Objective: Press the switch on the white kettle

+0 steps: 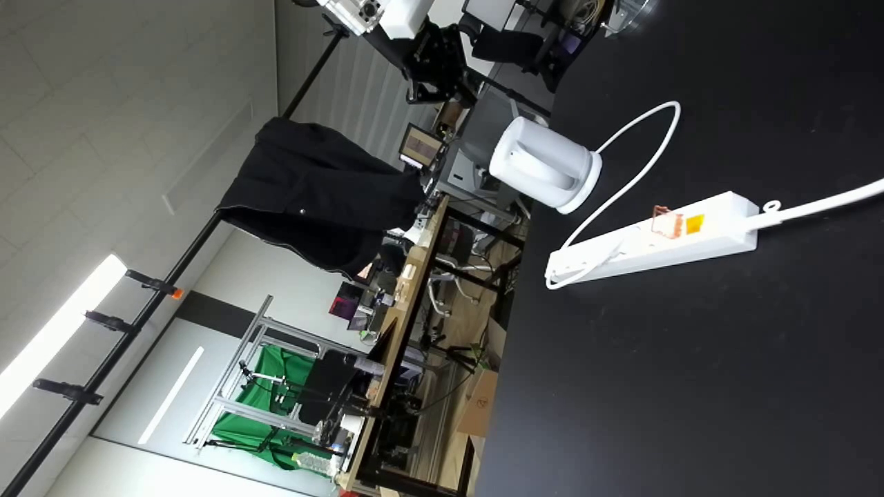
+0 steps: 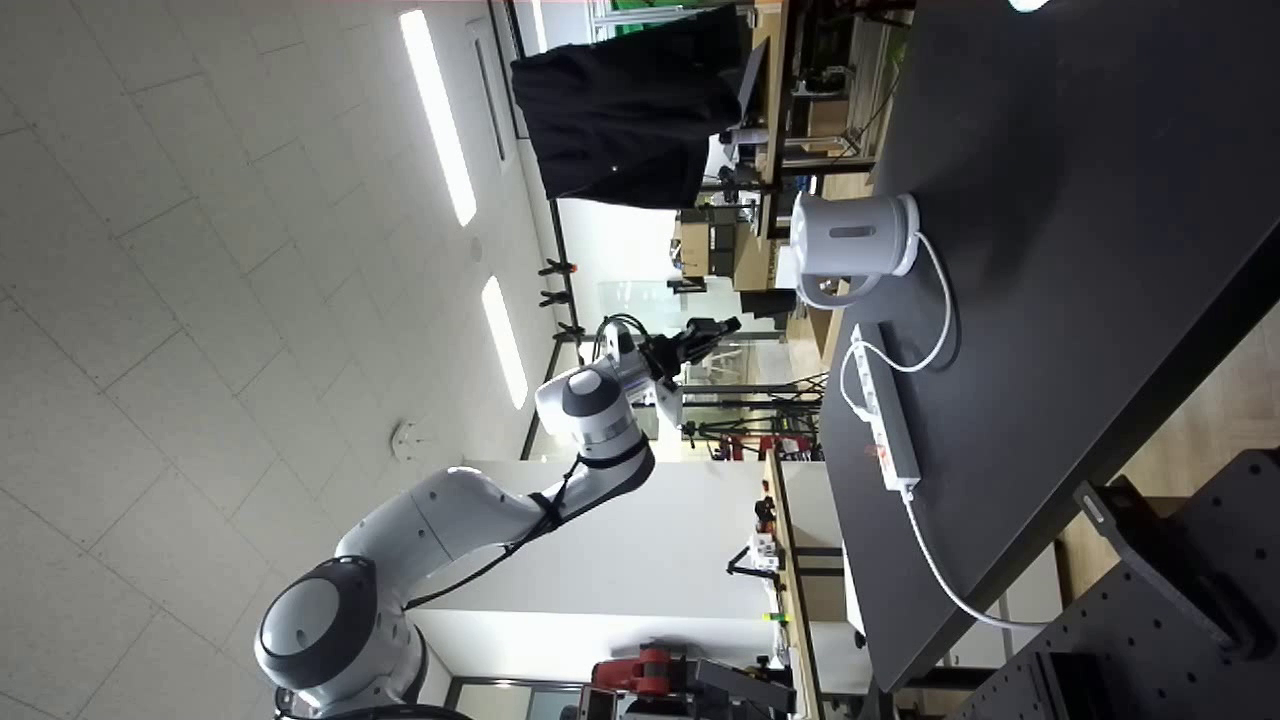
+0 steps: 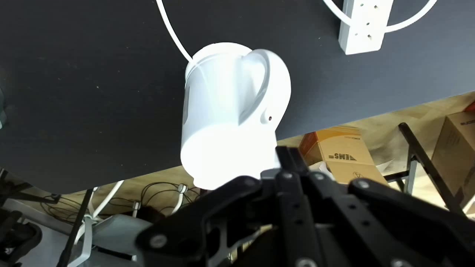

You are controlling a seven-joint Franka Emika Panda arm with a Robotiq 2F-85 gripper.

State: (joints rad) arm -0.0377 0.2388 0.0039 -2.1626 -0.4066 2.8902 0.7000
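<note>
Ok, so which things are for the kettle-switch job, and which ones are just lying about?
For the job:
white electric kettle
gripper, for the pressing

Just there:
white power strip, though the kettle looks plugged into it
black garment, hanging up
EMS cardboard box

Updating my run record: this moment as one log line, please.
white kettle: upright on black table | cord: leads to power strip | gripper: shut, empty | gripper contact: none
</note>
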